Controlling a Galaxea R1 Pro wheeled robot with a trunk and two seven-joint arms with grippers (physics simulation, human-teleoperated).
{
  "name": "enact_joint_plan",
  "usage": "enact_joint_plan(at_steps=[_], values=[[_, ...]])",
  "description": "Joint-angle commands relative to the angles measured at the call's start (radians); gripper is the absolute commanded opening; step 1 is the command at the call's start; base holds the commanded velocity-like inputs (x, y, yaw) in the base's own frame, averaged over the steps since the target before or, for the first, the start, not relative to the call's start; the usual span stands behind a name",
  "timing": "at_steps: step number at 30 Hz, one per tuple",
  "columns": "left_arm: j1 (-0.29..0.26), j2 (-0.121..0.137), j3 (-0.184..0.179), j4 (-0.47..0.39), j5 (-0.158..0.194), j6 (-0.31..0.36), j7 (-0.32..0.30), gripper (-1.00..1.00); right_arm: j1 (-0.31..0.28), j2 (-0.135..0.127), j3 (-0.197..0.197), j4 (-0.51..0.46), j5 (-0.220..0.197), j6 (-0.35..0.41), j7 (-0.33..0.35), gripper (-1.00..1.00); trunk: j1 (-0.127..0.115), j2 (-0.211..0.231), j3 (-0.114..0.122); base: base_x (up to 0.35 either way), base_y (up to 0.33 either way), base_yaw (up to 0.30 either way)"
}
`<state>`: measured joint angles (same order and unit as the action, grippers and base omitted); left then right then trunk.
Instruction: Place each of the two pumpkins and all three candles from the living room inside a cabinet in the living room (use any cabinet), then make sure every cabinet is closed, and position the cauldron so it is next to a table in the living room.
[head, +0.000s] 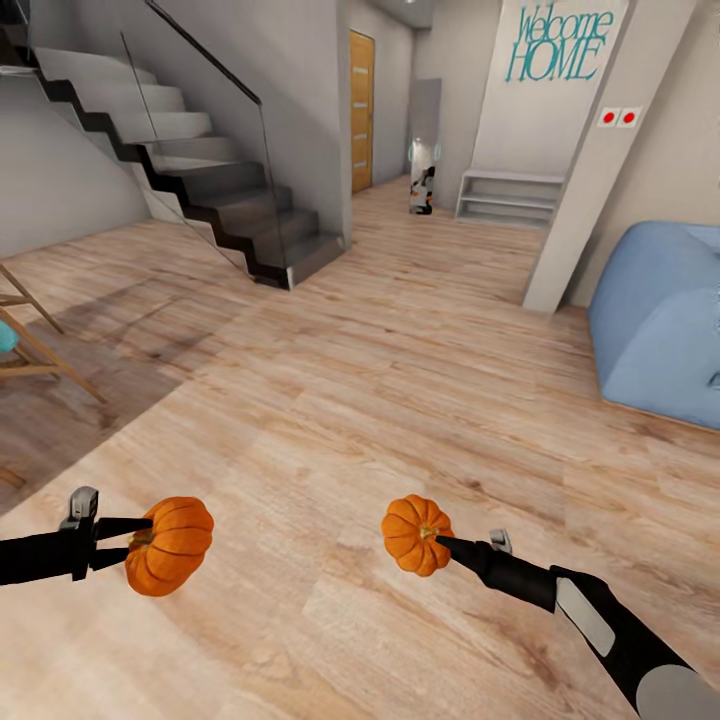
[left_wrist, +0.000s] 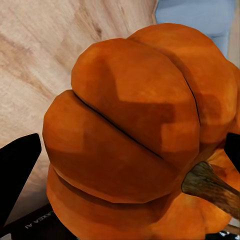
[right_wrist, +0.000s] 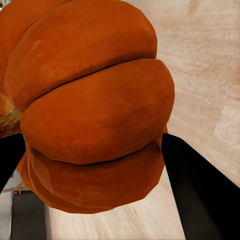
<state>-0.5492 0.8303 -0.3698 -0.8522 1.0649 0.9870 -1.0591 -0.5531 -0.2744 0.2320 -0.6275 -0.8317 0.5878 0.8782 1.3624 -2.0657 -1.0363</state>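
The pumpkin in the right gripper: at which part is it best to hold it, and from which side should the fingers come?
Grip the pumpkin across its ribbed belly, one finger on each flank, coming side-on to the stem, as the right gripper seems to do. The body is round and widest there, so the black fingers probably seat best in the grooves between ribs. The short stem looks too thin for a steady hold.

Under me: light wood-plank floor (head: 400, 400), running from my base out to the hallway at 12 o'clock. Standing on it as I see them: grey staircase (head: 200, 170) with a glass side panel at 11 o'clock; wooden chair legs (head: 30, 350) at 9 to 10 o'clock; blue sofa (head: 660, 320) at 2 o'clock; pale low shelf unit (head: 510, 197) at 1 o'clock, against the far wall; white slanted pillar (head: 590, 180) just beside the sofa
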Motion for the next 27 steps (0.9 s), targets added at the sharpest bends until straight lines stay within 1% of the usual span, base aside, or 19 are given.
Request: enact_joint_plan(at_steps=[1, 27], values=[[-0.001, 0.001, -0.005, 0.001, 0.004, 0.004, -0.002, -1.0, -0.001, -0.001, 0.004, 0.0, -0.009, 0.006, -0.002, -1.0, -0.004, 0.007, 0.004, 0.0, 0.0, 0.0], [-0.001, 0.001, -0.004, -0.004, 0.004, 0.004, -0.002, -1.0, -0.001, -0.003, 0.004, 0.002, -0.009, 0.006, -0.002, -1.0, -0.104, 0.189, 0.127, 0.0, 0.0, 0.0]])
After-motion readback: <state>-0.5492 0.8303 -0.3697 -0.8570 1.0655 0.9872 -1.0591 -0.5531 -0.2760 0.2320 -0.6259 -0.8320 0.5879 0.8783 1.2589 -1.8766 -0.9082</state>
